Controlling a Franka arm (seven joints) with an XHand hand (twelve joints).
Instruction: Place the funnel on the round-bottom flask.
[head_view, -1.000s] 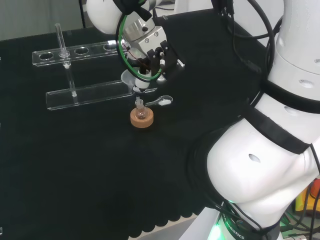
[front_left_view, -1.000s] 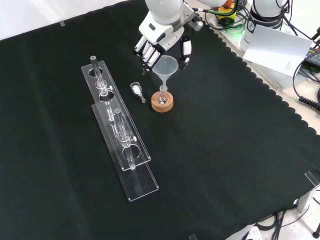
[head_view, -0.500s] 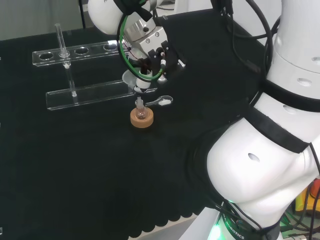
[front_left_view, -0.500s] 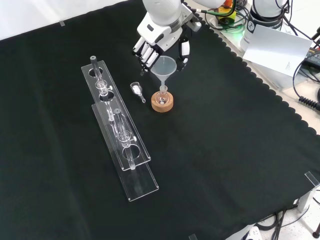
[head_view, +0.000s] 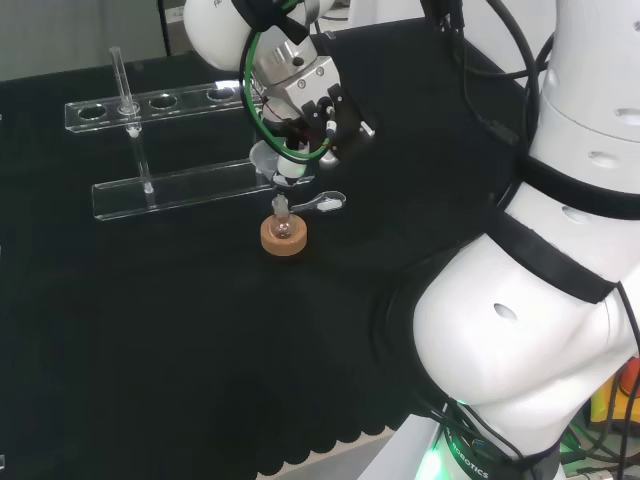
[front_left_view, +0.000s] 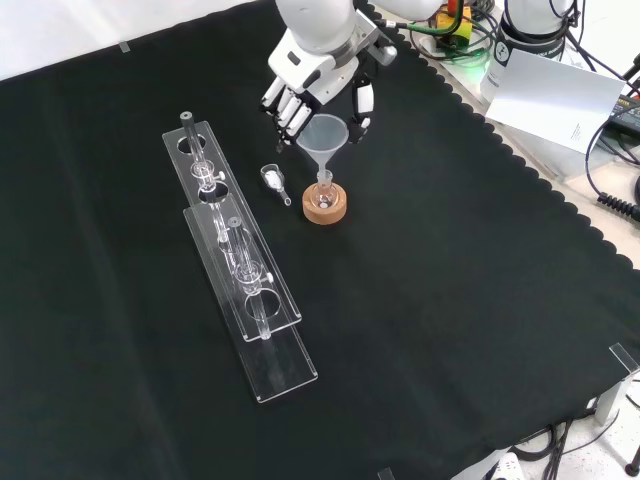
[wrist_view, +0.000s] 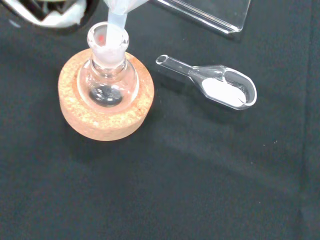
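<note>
The hand (front_left_view: 318, 78) hangs just above the funnel (front_left_view: 323, 137), its fingers (front_left_view: 288, 106) and thumb (front_left_view: 361, 104) spread to either side of the cone's rim and apparently apart from it. Directly below the hand, the funnel's stem sits in the neck of the round-bottom flask (wrist_view: 107, 80), upright on its cork ring (wrist_view: 105, 111). Just beside the ring, a glass scoop (wrist_view: 216, 87) with white powder lies on the black tabletop (front_left_view: 450, 300).

All views share the flask (front_left_view: 324, 199), wrist perhaps nearest.
</note>
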